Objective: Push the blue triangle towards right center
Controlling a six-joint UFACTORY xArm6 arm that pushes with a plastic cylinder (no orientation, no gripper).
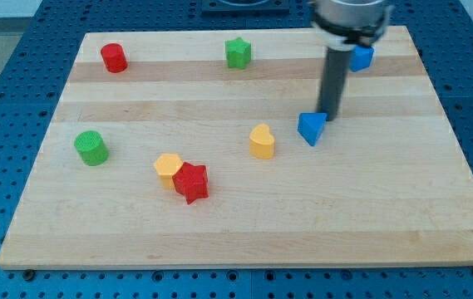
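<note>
The blue triangle lies on the wooden board, a little right of the board's middle. My tip is at the end of the dark rod that comes down from the view's top. It sits just at the triangle's upper right corner, touching or nearly touching it. A second blue block lies near the top right, partly behind the rod.
A yellow heart-like block lies left of the triangle. A red star touches a yellow block at lower left. A green cylinder is at left, a red cylinder at top left, a green star at top centre.
</note>
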